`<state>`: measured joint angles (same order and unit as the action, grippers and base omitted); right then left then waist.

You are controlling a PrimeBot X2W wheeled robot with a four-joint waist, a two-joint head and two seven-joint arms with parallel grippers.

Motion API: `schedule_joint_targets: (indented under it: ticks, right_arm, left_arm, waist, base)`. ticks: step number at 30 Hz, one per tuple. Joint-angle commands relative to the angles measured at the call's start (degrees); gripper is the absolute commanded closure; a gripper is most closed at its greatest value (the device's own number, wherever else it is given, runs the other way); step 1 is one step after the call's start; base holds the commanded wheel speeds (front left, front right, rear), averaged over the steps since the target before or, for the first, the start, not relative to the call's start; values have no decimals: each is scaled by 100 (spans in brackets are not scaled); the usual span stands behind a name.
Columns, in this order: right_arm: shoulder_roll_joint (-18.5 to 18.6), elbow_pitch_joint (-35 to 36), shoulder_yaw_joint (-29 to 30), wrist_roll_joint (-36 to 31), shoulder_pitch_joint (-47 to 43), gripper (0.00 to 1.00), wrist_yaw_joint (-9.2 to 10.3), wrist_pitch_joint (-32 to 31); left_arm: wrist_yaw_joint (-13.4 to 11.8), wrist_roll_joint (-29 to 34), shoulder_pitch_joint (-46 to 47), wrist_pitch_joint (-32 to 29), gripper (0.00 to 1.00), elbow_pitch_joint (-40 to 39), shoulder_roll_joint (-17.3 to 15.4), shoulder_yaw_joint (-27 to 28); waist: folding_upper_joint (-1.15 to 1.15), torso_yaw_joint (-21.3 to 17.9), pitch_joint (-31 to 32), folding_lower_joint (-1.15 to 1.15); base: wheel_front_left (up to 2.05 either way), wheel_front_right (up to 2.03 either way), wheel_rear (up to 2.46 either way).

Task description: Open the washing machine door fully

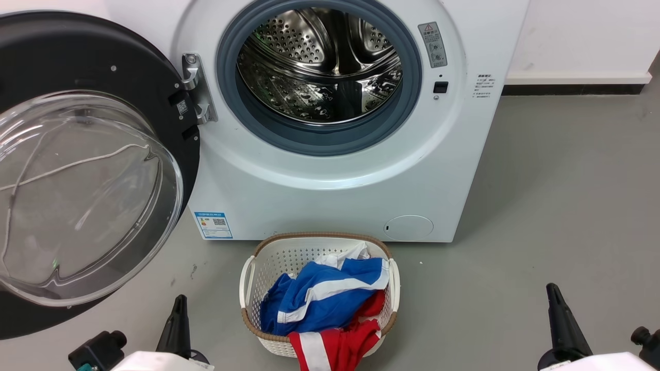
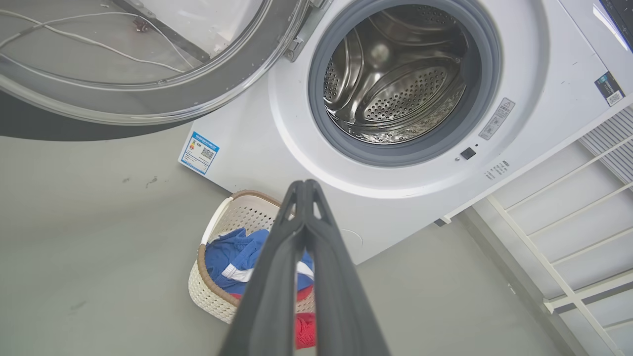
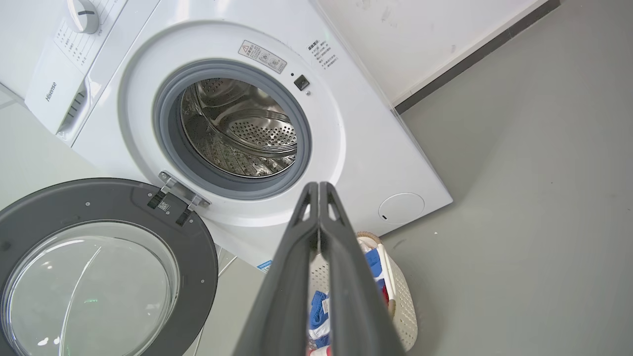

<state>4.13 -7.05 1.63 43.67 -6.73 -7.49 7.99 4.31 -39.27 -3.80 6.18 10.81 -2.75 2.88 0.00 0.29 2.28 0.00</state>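
I see the door (image 1: 82, 196) standing wide open, left of the washing machine (image 1: 335, 196), drum exposed; I judge the job done, or nearly; my left fingers (image 2: 287, 257) and right fingers (image 3: 296, 267) are pressed together, empty, well clear of it.

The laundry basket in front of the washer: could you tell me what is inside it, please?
The laundry basket holds crumpled blue-and-white clothing and red-and-white clothing spilling over its front rim. Anything beneath them is covered.
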Motion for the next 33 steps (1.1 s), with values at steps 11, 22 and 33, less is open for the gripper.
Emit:
schedule_joint_targets:
  ticks: [11, 22, 33]
  right_arm:
    - [66, -70, 30, 930, 338, 100, -1, -203]
    - [74, -181, 60, 1705, 525, 100, -1, -385]
    - [77, -284, 93, 2396, 681, 100, -1, -559]
  left_arm:
    - [84, -951, 305, -227, 100, 1, -12, 82]
    - [130, -1752, 446, -421, 100, 60, -13, 137]
    - [172, -2476, 571, -600, 100, 113, -14, 187]
  waist:
    - [0, -3, -29, 0]
    - [0, -7, -59, 0]
    - [0, -10, -89, 0]
  base:
    - [0, 0, 0]
    - [0, 0, 0]
    - [0, 0, 0]
